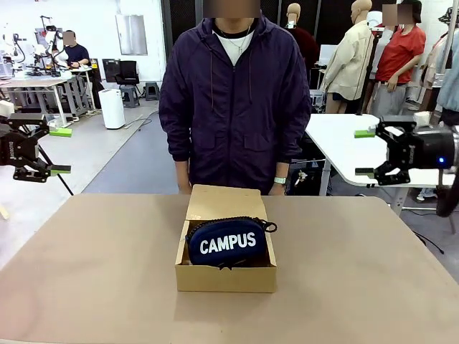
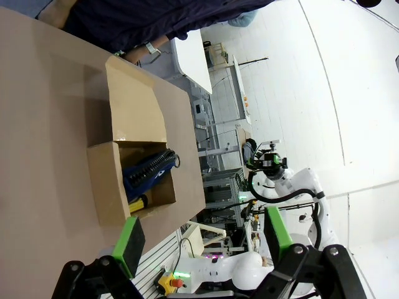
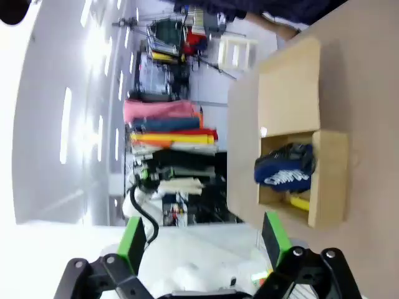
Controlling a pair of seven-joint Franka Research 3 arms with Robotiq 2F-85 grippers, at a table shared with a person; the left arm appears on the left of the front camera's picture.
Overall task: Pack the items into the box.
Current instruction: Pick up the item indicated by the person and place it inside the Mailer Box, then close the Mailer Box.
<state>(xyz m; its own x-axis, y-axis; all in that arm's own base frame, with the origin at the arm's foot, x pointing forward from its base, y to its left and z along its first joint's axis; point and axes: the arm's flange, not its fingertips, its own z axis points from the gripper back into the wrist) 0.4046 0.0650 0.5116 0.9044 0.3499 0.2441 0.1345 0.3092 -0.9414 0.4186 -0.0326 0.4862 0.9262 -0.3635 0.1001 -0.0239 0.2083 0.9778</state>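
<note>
Two grippers, front view: left gripper [image 1: 61, 150] off the table's [image 1: 93, 272] left edge, right gripper [image 1: 364, 153] off its right edge; both raised, fingers spread wide, nothing between the pads.
Box, front view: box [image 1: 226, 278] mid-table, nearer the far edge, lid [image 1: 226, 202] flapped back toward the person [image 1: 233, 107]; pouch [image 1: 228, 242] inside, "CAMPUS" facing up.
Left wrist view: left gripper [image 2: 204, 240] spread wide, well apart from box [image 2: 106, 180]; pouch [image 2: 146, 171] inside, yellow knife [image 2: 138, 203] beside it at the end away from the lid.
Right wrist view: right gripper [image 3: 203, 237] spread, empty; picture blurred; pouch [image 3: 287, 168] and yellow knife [image 3: 299, 202] both inside box [image 3: 330, 177].
Progress: judged nearly done; pouch and yellow knife packed; anything under the pouch impossible to tell.
Left to do: probably folding the lid shut.
</note>
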